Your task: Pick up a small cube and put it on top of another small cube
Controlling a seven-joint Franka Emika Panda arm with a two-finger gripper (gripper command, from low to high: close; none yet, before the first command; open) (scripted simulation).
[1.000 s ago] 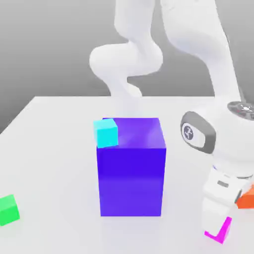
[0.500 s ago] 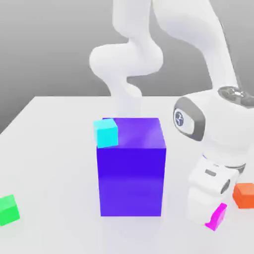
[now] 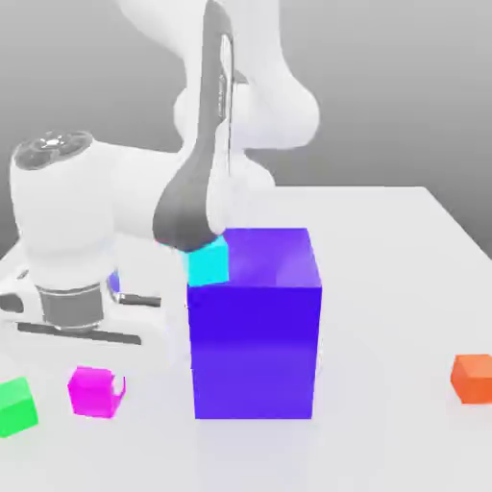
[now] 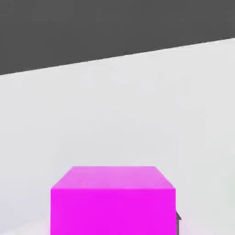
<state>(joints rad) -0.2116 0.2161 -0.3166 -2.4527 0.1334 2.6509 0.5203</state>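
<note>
the jaws are gripping the pink cube (image 3: 91, 394) between them; it is likely behaving light and stiff, its flat opposite sides best taking their squeeze.

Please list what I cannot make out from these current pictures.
- Exterior view: the underside of the white gripping tool is hidden by its own body.
- Exterior view: part of the matte green cube is cut off by the picture's edge.
- Exterior view: the orange cube's outer side is cut off likewise.
- Hand view: the magenta cube's lower part is cut off.
</note>
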